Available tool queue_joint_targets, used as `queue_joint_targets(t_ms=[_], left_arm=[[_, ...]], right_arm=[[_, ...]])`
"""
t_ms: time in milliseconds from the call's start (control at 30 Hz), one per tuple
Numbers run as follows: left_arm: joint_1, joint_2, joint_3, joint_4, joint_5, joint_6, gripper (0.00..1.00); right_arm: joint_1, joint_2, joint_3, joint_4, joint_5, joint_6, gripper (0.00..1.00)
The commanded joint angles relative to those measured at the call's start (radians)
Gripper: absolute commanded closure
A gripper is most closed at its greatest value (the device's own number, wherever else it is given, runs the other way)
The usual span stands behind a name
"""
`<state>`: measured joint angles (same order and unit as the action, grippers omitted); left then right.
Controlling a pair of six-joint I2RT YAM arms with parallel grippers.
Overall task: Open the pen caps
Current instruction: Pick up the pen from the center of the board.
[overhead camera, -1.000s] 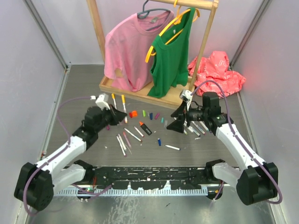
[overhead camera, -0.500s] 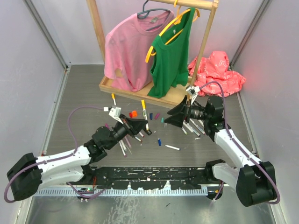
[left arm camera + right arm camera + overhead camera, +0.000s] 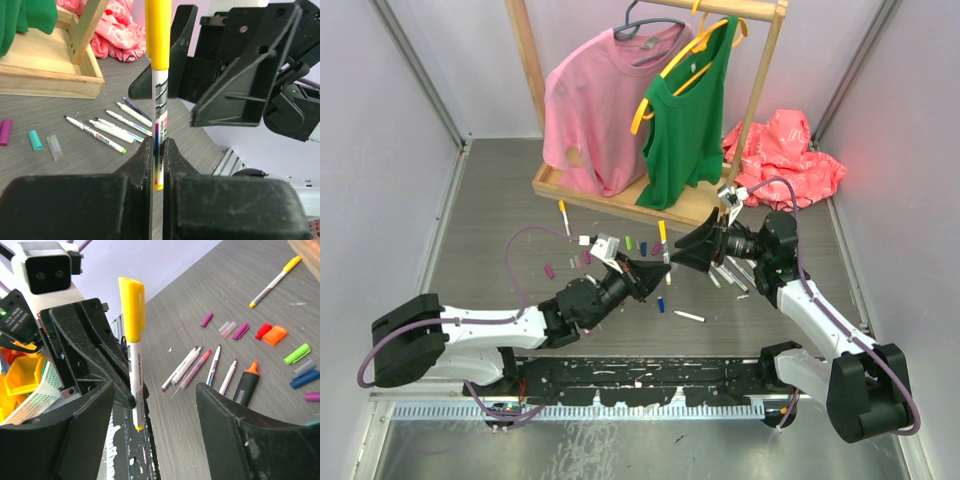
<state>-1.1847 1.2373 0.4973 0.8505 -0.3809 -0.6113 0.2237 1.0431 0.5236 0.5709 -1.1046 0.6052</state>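
Observation:
My left gripper (image 3: 158, 160) is shut on the lower barrel of a white marker (image 3: 159, 112), holding it upright. Its yellow pen cap (image 3: 158, 35) (image 3: 132, 305) is on, pointing up. From above, the left gripper (image 3: 653, 272) and the right gripper (image 3: 680, 250) meet at this marker (image 3: 665, 255). The right gripper (image 3: 155, 390) is open, and the marker (image 3: 136, 375) stands between its fingers, close to the left one; I cannot tell if it touches. Loose pen caps lie on the table: purple (image 3: 206, 319), red (image 3: 263, 330), orange (image 3: 275, 334), green (image 3: 297, 353).
Several uncapped pens (image 3: 190, 367) and an orange highlighter (image 3: 245, 385) lie on the table, with more pens (image 3: 107, 130) and a teal cap (image 3: 35, 140) nearby. A capped yellow marker (image 3: 563, 215) lies by the wooden clothes rack (image 3: 610, 195). A red bag (image 3: 785, 150) sits at the back right.
The left arm has swung right and forward, carrying the marker up to the right gripper. The right gripper has shifted slightly left and its jaws have narrowed a little.

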Motion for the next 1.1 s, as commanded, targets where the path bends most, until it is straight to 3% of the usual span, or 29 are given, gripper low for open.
queue_joint_targets(t_ms=[0,233,500,600,733,867,1067], left_arm=[[-0.028,0.025,0.059,0.088,-0.078,0.024,1.0],[-0.053,0.096,0.09,0.087,-0.103,0.008,1.0],[-0.066,0.118,0.112,0.087,-0.105,0.0,1.0],[-0.067,0.124,0.115,0.087,-0.11,0.0,1.0],[-0.067,0.126,0.111,0.088,-0.112,0.01,0.99],[-0.067,0.1,0.093,0.077,-0.105,0.031,0.73],[-0.062,-0.027,0.03,0.022,-0.094,0.056,0.46]], right_arm=[[0.016,-0.001,0.029,-0.064,0.033,-0.076,0.31],[0.027,-0.005,0.027,-0.058,0.022,-0.058,0.39],[0.05,0.002,0.025,-0.086,0.034,-0.084,0.59],[0.061,0.004,0.029,-0.099,0.03,-0.101,0.7],[0.06,0.002,0.045,-0.132,0.016,-0.134,0.92],[0.061,0.001,0.081,-0.223,0.019,-0.209,0.99],[0.058,-0.001,0.139,-0.397,0.039,-0.369,0.99]])
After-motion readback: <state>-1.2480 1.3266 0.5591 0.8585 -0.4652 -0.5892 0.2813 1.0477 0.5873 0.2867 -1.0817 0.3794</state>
